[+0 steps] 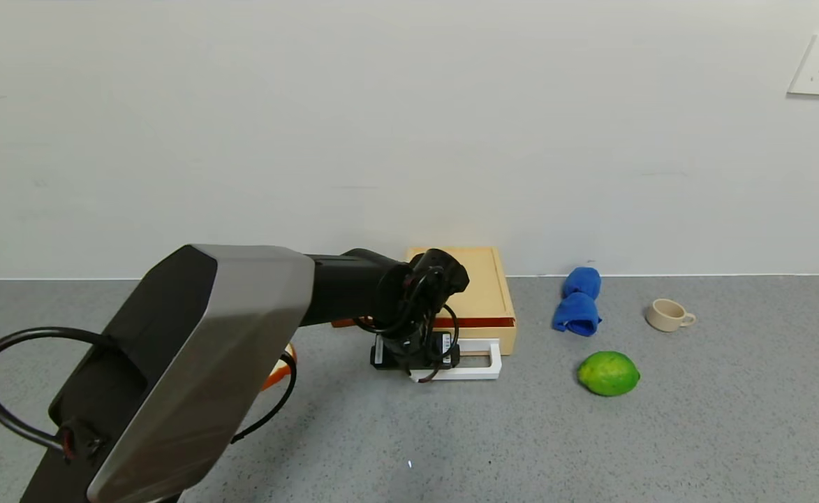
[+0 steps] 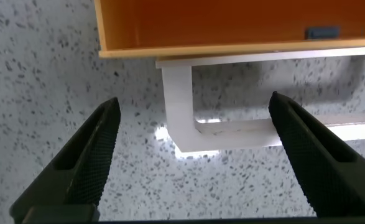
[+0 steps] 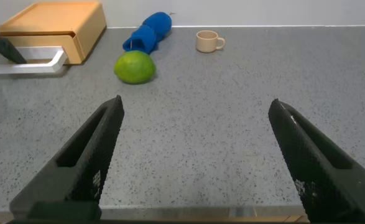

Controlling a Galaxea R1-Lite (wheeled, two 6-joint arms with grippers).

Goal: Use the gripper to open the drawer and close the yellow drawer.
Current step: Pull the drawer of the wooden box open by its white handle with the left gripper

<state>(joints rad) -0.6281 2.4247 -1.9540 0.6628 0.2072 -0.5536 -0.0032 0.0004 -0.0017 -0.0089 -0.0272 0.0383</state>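
Observation:
The pale yellow-tan drawer (image 1: 475, 293) sits in its low case against the back wall, with its white loop handle (image 1: 482, 367) pointing toward me. My left gripper (image 1: 416, 363) hangs over the handle's left end, jaws open. In the left wrist view the left gripper (image 2: 194, 102) straddles the handle's corner (image 2: 232, 134) with a gap on the left only, and the drawer front (image 2: 232, 25) lies just beyond. My right gripper (image 3: 198, 106) is open and empty over bare table, out of the head view. It sees the drawer (image 3: 58, 22) far off.
A green lime (image 1: 608, 373), a rolled blue cloth (image 1: 578, 302) and a small cream cup (image 1: 667, 314) lie right of the drawer. An orange object (image 1: 280, 370) is partly hidden behind my left arm. The wall stands close behind the case.

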